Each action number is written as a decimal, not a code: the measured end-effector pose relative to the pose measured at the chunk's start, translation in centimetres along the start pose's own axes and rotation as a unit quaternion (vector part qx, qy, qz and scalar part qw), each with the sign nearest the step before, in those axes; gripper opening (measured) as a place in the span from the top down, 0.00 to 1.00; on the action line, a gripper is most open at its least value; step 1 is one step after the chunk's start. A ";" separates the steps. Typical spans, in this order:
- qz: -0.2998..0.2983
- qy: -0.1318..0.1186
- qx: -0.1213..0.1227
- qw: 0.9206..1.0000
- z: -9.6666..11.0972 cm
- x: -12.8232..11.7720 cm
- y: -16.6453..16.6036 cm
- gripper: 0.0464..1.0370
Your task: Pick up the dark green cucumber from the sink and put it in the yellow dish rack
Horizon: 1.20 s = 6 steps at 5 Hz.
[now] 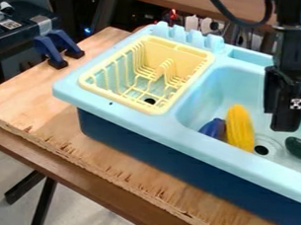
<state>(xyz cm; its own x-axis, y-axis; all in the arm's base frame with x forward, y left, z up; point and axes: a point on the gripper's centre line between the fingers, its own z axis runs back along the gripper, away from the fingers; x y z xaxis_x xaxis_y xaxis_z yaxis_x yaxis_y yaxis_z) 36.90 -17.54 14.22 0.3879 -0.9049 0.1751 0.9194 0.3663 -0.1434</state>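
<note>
Here's the gripper (285, 128), hanging in view right of the corn (239, 128)!
Can't tell how its jaws stand; any lowering wants a slow, straight line beside the corn.

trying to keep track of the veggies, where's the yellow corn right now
In the camera view, the yellow corn is in the light blue sink basin, right of the blue item and just left of the drain hole.

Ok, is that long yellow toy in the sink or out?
In: the yellow toy lies inside the basin, below its rim, beside the drain.
</note>
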 end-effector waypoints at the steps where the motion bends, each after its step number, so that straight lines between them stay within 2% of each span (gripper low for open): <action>1: -0.035 0.009 -0.004 0.999 -2.0 1.3 0.6 0.03; 2: -0.049 0.010 0.006 0.999 -2.7 2.3 0.5 0.03; 3: -0.044 0.013 0.004 0.999 -4.8 2.3 -0.1 0.03; 5: -0.047 -0.002 0.011 0.999 -4.4 2.5 0.5 0.03; 6: -0.045 0.001 0.007 0.999 -5.3 2.8 1.2 0.09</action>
<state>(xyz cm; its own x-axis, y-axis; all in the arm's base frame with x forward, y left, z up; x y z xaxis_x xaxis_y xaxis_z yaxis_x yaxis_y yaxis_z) 38.72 -20.80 9.36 0.3038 -0.9345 0.1855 0.9513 0.2869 -0.1129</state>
